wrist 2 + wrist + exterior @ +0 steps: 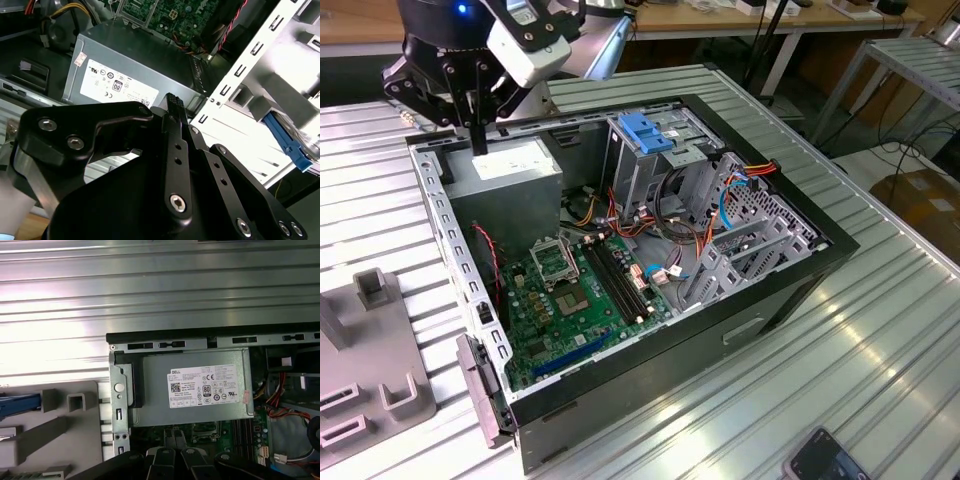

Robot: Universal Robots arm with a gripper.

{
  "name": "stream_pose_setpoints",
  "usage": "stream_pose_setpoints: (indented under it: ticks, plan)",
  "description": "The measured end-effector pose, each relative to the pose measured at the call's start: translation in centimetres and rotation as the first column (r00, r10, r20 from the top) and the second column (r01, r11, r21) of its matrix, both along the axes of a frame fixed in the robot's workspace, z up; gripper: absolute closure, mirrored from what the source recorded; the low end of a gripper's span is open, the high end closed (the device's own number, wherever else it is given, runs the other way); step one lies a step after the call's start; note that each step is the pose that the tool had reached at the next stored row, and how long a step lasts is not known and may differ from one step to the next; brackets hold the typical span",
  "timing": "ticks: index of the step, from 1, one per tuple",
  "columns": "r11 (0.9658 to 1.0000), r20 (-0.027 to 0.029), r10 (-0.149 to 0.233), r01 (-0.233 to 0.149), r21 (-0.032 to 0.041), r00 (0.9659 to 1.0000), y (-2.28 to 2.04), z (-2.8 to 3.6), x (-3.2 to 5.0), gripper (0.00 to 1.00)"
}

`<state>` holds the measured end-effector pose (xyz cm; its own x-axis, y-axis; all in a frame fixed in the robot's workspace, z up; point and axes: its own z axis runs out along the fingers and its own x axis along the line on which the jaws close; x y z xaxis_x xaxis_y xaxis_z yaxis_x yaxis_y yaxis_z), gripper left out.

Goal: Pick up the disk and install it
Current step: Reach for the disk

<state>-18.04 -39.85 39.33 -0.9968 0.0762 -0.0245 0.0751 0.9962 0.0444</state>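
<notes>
Black two-finger gripper, pressed together and empty, is held above grey metal power-supply box, at 11 o'clock of open black computer case. Blue-railed disk is probably best approached squarely.

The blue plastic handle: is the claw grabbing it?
No, the black claw hangs over the grey metal box with a white label, away from that blue plastic handle.

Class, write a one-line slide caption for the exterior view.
Robot arm's claw poised over the grey power supply inside an open computer case, near the blue-handled drive cage.
</notes>
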Motion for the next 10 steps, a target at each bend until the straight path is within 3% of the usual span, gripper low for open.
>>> stream_pose_setpoints:
  ticks: [10]
  plan:
    - [1.0000, 0.0000, 0.000, 0.000, 0.0000, 1.0000, 0.32, 0.00, -0.75, 0.90]
